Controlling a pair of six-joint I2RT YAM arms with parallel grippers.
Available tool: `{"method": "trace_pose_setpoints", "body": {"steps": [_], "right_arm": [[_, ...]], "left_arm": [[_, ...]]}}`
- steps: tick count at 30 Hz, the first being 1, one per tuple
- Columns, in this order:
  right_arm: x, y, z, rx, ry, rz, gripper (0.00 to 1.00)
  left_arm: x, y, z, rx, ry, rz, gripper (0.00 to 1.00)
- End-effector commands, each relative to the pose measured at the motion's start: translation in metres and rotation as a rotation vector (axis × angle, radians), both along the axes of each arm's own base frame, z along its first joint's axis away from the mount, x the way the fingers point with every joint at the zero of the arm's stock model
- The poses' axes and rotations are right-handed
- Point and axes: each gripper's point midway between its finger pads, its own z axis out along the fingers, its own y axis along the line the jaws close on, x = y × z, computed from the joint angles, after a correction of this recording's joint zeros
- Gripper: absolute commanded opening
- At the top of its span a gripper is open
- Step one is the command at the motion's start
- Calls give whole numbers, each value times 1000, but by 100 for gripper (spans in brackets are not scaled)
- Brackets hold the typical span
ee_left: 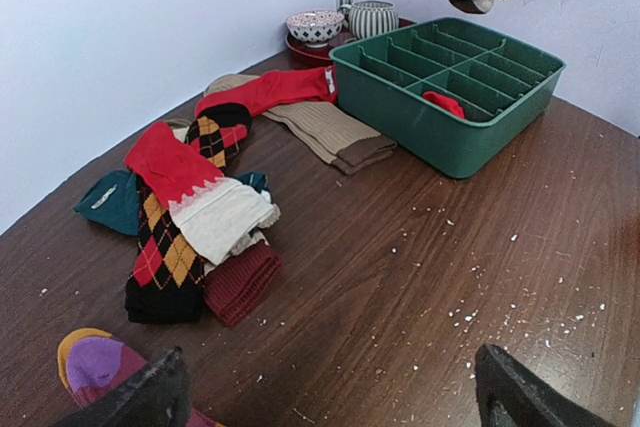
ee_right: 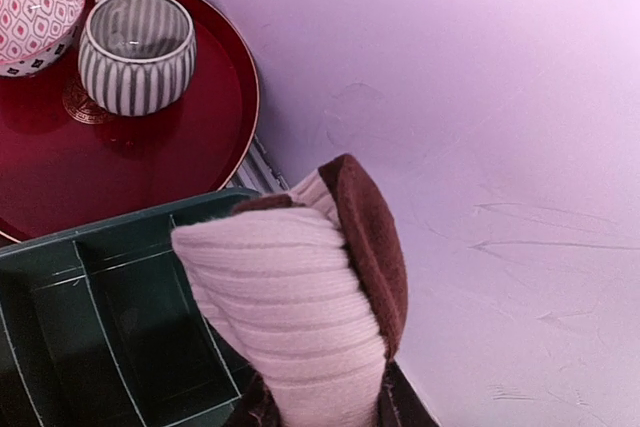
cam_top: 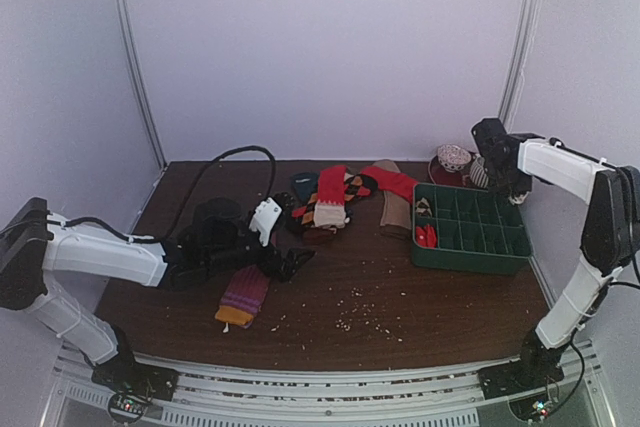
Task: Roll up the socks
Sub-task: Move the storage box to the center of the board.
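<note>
Gripper status: the right gripper (cam_top: pixel 488 169) is clamped on a rolled cream-and-brown sock (ee_right: pixel 290 317). It holds the sock in the air above the far edge of the green tray (cam_top: pixel 470 255), close to the right wall. The roll is clear of the tray compartments. A small red item (cam_top: pixel 426 236) lies in one compartment at the tray's left end.

The left gripper (ee_left: pixel 335 397) has its jaws fully apart and holds nothing. It sits low over the bench (cam_top: pixel 450 297). The purple-magenta sock (cam_top: pixel 243 295) lies flat just beside one of its fingers, orange cuff toward the near edge.

Other socks lie unrolled in an overlapping pile at the centre rear of the bench:
- orange-black argyle sock (ee_left: pixel 165 257)
- red sock (ee_left: pixel 270 90)
- tan sock (ee_left: pixel 330 132)
- dark teal sock (ee_left: pixel 110 202)

A red round plate (ee_right: pixel 200 157) in the far right corner carries a striped cup (ee_right: pixel 135 52) and a patterned bowl (ee_right: pixel 35 7). Pale crumbs (cam_top: pixel 365 319) are scattered on the bench.
</note>
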Motion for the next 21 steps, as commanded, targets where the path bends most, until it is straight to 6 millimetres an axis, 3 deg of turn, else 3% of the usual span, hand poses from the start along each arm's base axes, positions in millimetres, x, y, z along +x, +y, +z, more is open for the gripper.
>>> {"method": "trace_pose_setpoints", "body": {"steps": [1, 7, 15, 21], "right_arm": [[-10, -8, 0, -68, 47, -21, 0], [0, 9, -14, -16, 54, 20, 0], [28, 67, -30, 57, 69, 137, 0], [33, 79, -53, 75, 106, 150, 0]], "left_arm": [[1, -1, -2, 6, -8, -14, 98], [0, -1, -6, 13, 0, -17, 98], [0, -3, -9, 19, 11, -24, 98], [-3, -2, -11, 23, 20, -29, 98]]}}
